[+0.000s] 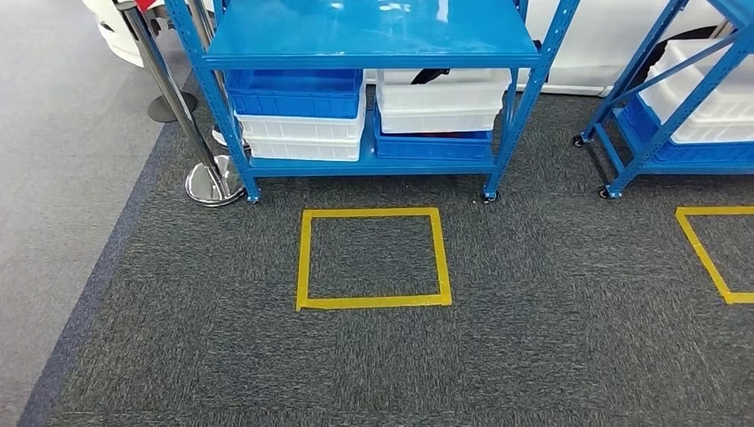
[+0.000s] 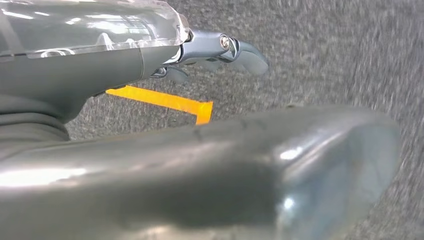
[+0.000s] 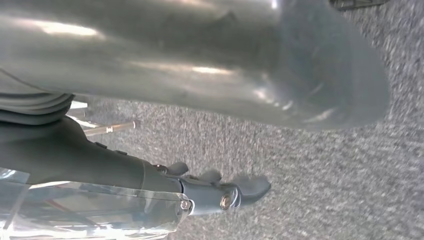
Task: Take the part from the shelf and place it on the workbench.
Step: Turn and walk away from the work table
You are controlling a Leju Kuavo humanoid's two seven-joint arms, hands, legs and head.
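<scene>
Head view: your blue shelf stands at 12 o'clock; the part itself cannot be picked out among its lower bins — blue bin, white bins. A yellow tape square marks the carpet at centre; a chrome post stands at 10 o'clock. Left hand and right hand hang over carpet, fingers apart, holding nothing.

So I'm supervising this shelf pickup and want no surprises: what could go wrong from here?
1. The bins sit on the low tier, under the blue shelf board; reaching in may knock an arm against it.
2. The chrome stanchion stands right beside the rack's left post and could be bumped.
3. No part is clearly visible in the bins, so a hand may pick wrongly.
</scene>
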